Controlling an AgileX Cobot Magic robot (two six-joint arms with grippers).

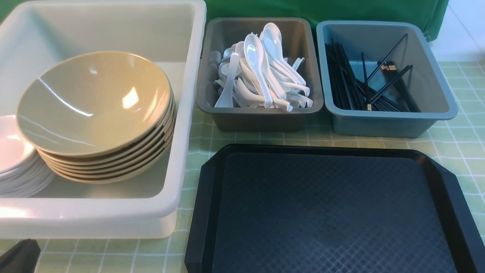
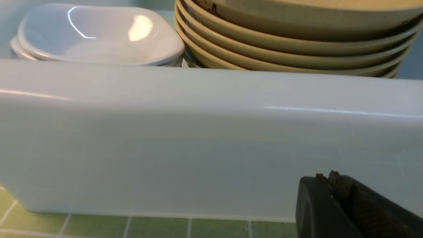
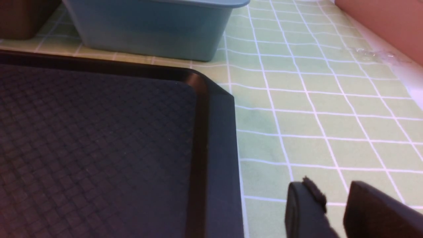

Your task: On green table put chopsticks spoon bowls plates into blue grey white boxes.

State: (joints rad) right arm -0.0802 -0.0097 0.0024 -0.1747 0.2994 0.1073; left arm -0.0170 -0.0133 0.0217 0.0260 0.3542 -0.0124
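Observation:
Inside the white box (image 1: 189, 113) at the left stands a stack of tan bowls (image 1: 94, 102) beside a stack of white plates (image 1: 11, 151). White spoons (image 1: 261, 72) fill the grey box (image 1: 261, 117). Black chopsticks (image 1: 363, 91) lie in the blue box (image 1: 386, 123). My left gripper (image 2: 325, 177) is shut and empty, low in front of the white box's near wall (image 2: 198, 138). My right gripper (image 3: 330, 186) hangs over the green table (image 3: 314, 115) just right of the tray, jaws slightly apart with nothing between them.
A black textured tray (image 1: 322, 212) lies bare in front of the grey and blue boxes. A dark green backdrop (image 1: 322, 9) hangs behind the boxes. The table's right edge meets a pinkish wall (image 3: 380, 19).

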